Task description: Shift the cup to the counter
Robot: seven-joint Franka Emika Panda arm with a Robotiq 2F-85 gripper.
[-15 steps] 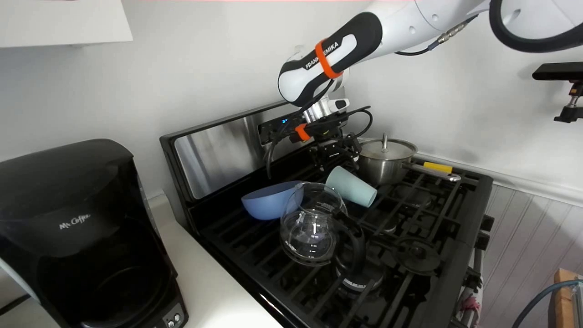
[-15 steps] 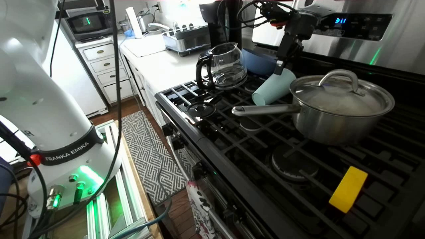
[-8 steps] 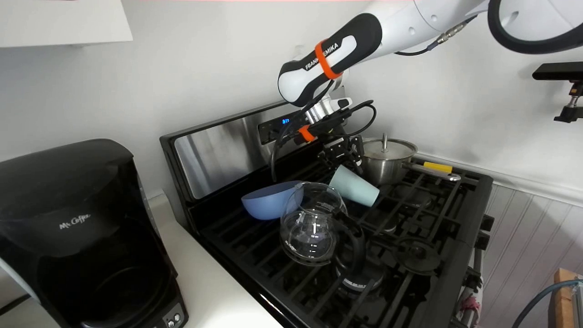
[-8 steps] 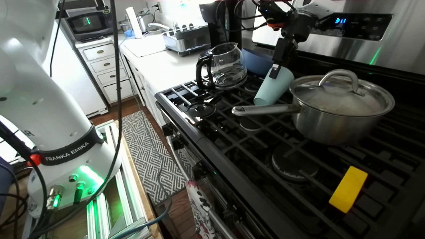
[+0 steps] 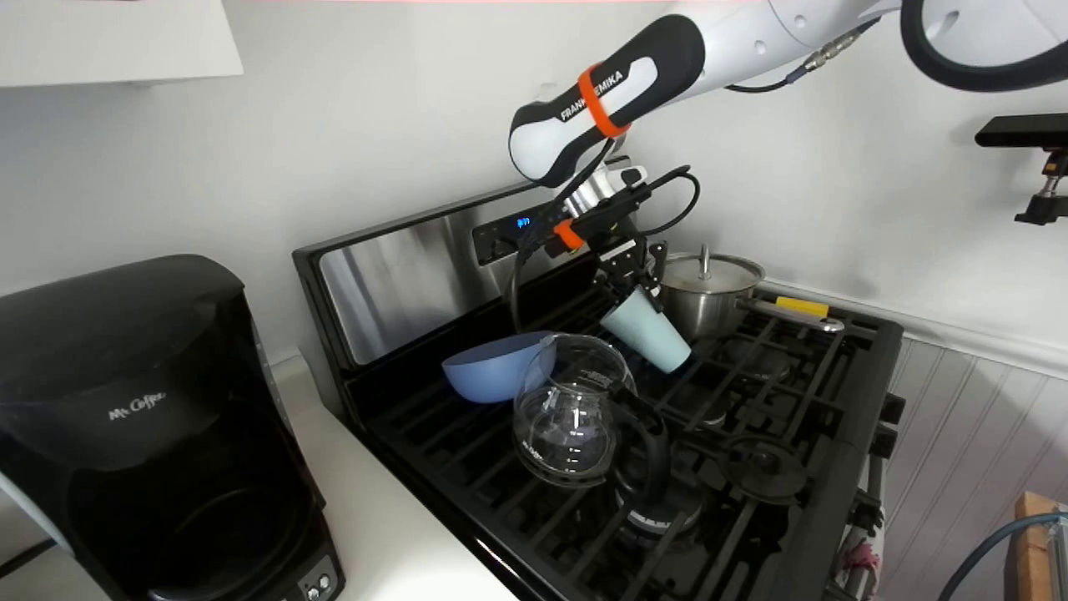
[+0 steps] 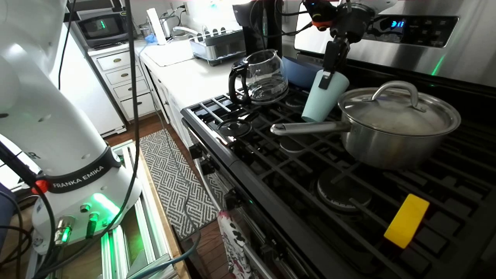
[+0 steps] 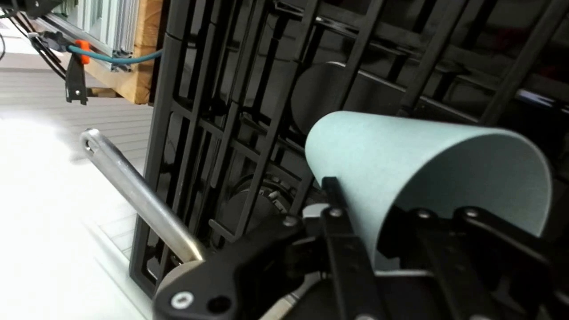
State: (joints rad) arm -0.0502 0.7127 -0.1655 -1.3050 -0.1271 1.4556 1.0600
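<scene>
Cup (image 5: 647, 331) in an exterior view: tilted over the black surface (image 5: 822, 480), rim up at the end effector (image 5: 631, 295), base angled down. Bowl (image 5: 492, 373) and jug (image 5: 574, 434) stand between it and the counter (image 5: 405, 522), coffee maker (image 5: 142, 401) on the counter. Not delivered; I judge this as the lift. Best I go straight up, then across, since a low path could knock jug or bowl.

In an exterior view: fingertip (image 6: 325, 80) flat on the cup's outside, near the rim. Base beside the pot (image 6: 387, 143), near its handle (image 6: 310, 128); can't tell if it clears the surface. I'd raise it fully before any sideways move, keeping off the handle.

Wrist view: end effector closed on the cup wall, one finger (image 7: 332, 195) outside, the other inside the mouth. Off-centre pinch on one wall, so I expect the cup could pivot; hold the squeeze steady and move slowly. Over the counter I should turn it till the base is level, lower until it sits, then let go.
</scene>
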